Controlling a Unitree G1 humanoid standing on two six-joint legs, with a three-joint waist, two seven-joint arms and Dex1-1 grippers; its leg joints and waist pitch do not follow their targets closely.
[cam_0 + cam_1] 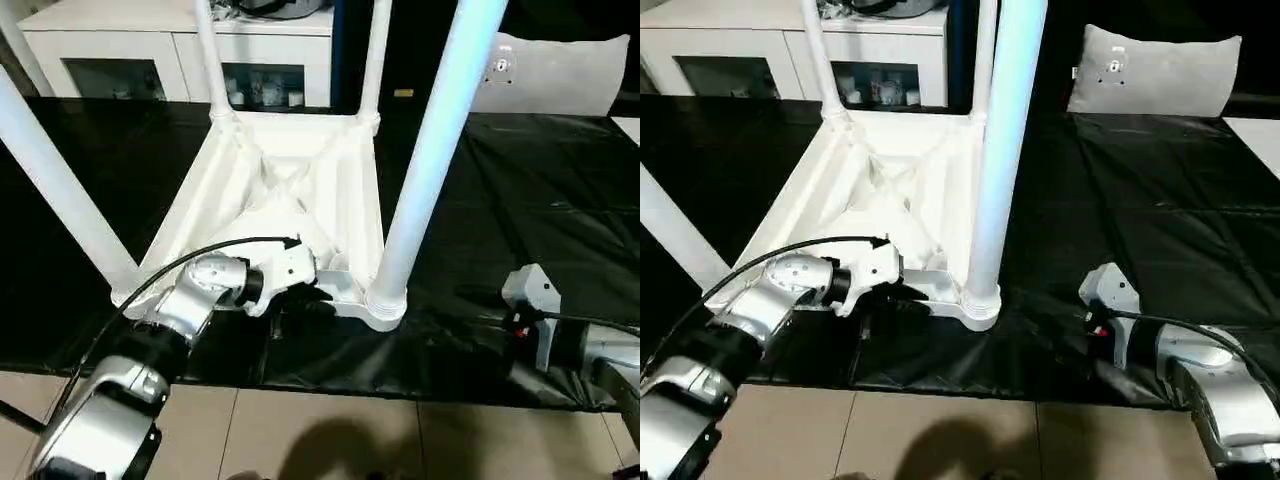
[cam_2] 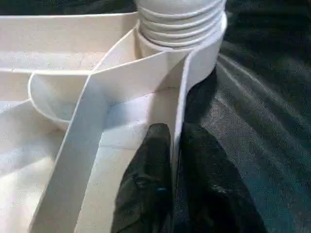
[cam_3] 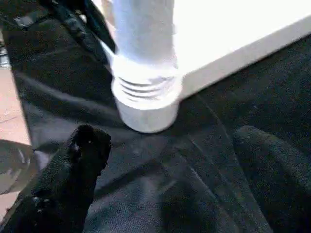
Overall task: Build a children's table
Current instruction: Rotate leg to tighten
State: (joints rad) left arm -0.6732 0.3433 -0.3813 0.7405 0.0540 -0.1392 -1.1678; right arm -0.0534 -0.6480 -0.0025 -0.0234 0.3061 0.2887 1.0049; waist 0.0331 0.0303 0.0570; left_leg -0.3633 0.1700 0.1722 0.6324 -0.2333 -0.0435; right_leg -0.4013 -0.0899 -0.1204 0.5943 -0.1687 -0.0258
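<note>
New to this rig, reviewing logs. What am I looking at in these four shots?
It's a humanoid robot with two arms. Two pictures come from its head, one from each wrist. A white children's table lies upside down on a black sheet, its four legs pointing up. The left gripper has its jaws pinched on the table's side wall, near the corner socket. The right gripper hangs open over the sheet, holding nothing. A white cabinet stands behind.

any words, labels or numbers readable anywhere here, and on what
None can be read.
Grey cushion: a small white tag with a dark mark, too blurred to read.
Dark panel behind the children's table: a small yellowish label, too small to read.
</note>
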